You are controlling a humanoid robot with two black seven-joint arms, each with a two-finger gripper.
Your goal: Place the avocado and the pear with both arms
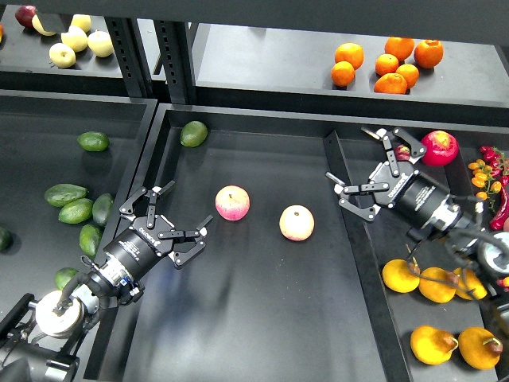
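Both grippers spread, empty: left gripper (173, 216) swing left onto an avocado (64, 194) lengthwise; right gripper (367, 171) drop back to a pear (400, 275)

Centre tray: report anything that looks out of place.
One green avocado lies alone in the centre tray's far-left corner, sharing it with two apples, while the other avocados sit in the left bin.

Against the black middle tray (262, 334), two apples (232, 203) are pink and yellow. Left of it lie dark green avocados (75, 210); right, yellow-orange pears (433, 344); behind, bright oranges (387, 64). Both grippers are black.
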